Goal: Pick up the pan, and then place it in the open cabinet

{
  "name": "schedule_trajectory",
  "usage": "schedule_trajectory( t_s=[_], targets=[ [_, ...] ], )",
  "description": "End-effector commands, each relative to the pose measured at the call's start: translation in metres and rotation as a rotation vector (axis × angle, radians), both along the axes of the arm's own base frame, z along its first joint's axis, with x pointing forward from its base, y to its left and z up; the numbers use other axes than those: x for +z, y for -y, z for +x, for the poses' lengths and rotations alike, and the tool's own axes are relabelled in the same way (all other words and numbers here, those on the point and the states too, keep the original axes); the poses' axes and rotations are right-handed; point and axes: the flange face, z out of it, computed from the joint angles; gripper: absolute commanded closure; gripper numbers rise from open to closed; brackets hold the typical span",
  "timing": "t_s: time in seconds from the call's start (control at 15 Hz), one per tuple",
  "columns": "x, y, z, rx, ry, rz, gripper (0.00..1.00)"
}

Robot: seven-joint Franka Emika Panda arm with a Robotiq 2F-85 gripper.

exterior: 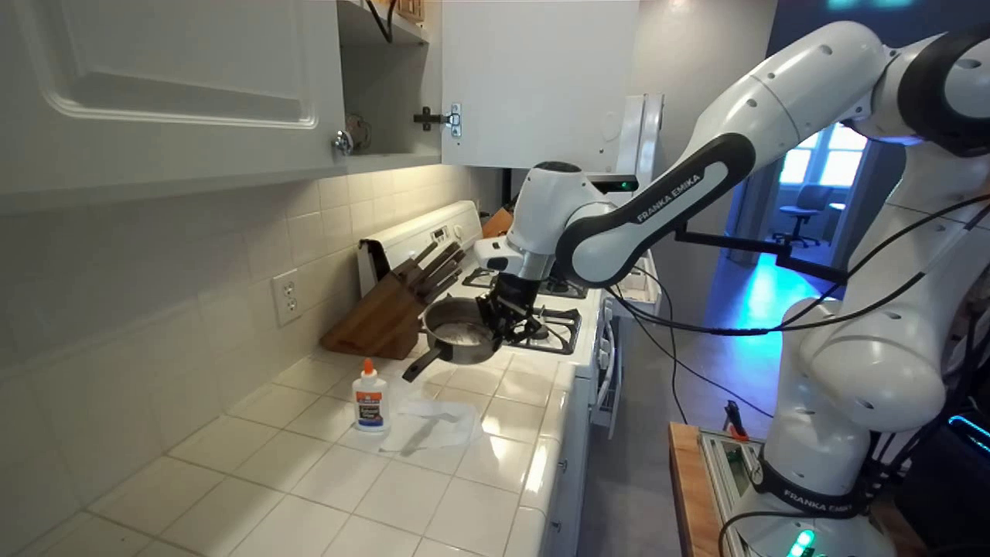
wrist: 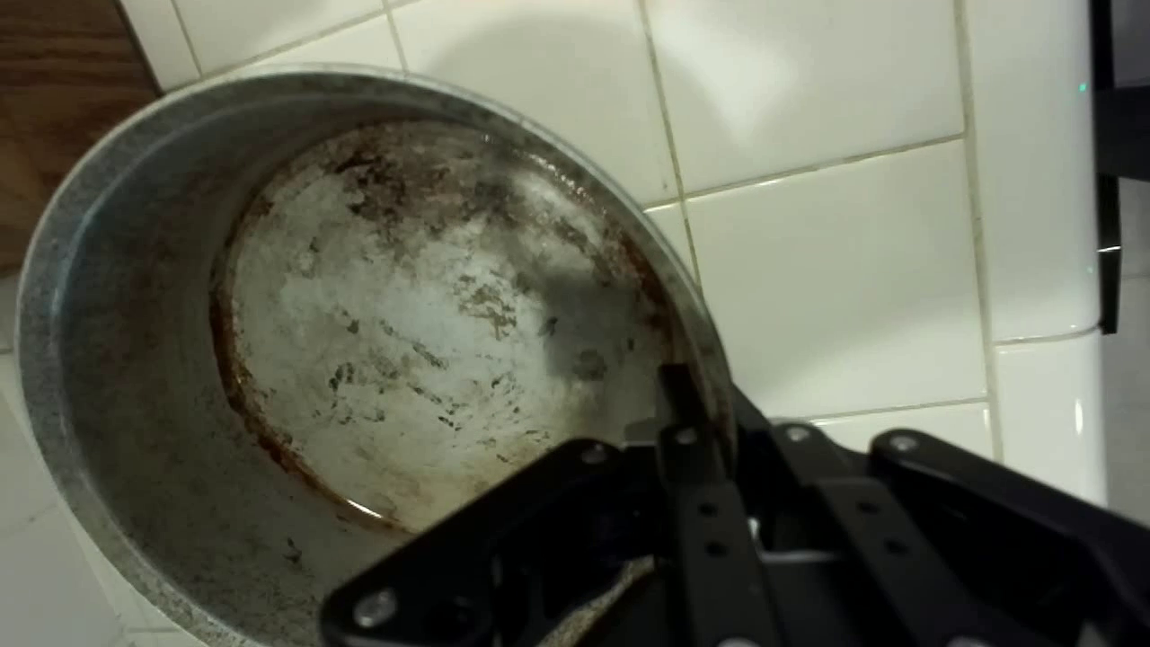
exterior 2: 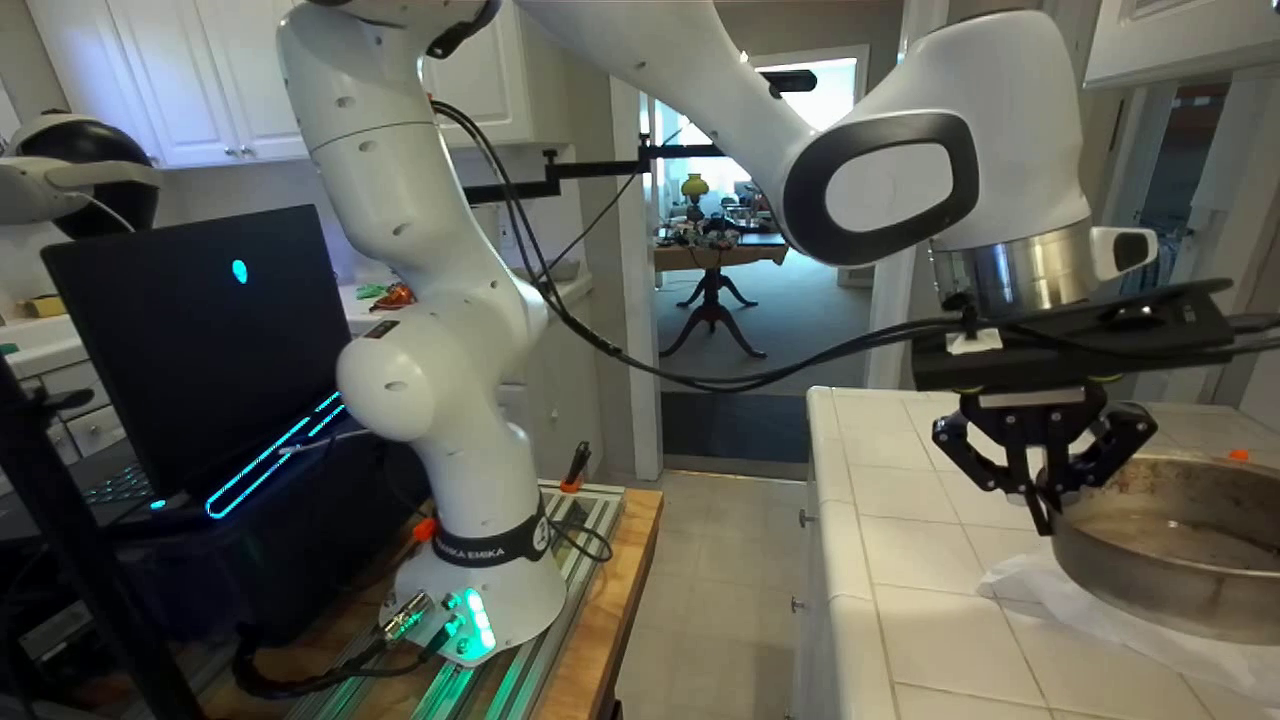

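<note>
The pan, a dull grey-brown saucepan, shows in both exterior views (exterior: 464, 352) (exterior 2: 1170, 590) and fills much of the wrist view (wrist: 404, 314). My gripper, in both exterior views (exterior: 499, 334) (exterior 2: 1045, 508) and in the wrist view (wrist: 710, 404), is shut on the pan's rim, one finger inside and one outside. The pan appears held above the tiled counter, slightly tilted. Its dark handle (exterior: 421, 363) points away from the gripper, towards the glue bottle. The open cabinet (exterior: 390, 93) hangs on the wall above the counter, its flat door (exterior: 537, 85) swung out.
A glue bottle (exterior: 371, 402) and a white sheet (exterior: 445, 425) lie near and below the pan. A wooden knife block (exterior: 379, 317) stands against the backsplash beside the stove (exterior: 576, 317). A closed panel door (exterior: 186, 77) adjoins the open cabinet. A laptop (exterior 2: 200, 360) stands beside the robot base.
</note>
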Motion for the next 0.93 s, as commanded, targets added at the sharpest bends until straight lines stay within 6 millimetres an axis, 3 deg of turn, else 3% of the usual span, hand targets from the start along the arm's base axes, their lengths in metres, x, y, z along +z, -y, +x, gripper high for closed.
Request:
schedule_trajectory(
  t_s=[0.0,0.33,0.67,0.73,0.87],
  targets=[
    [0.039,-0.004,-0.018,0.048,0.042,-0.021,0.99],
    [0.084,-0.014,-0.033,0.08,0.079,-0.031,0.99],
    [0.126,-0.011,-0.04,0.051,0.13,-0.002,0.99],
    [0.107,-0.013,-0.035,0.052,0.113,-0.016,0.99],
    [0.11,-0.012,-0.036,0.048,0.119,-0.013,0.94]
  ],
)
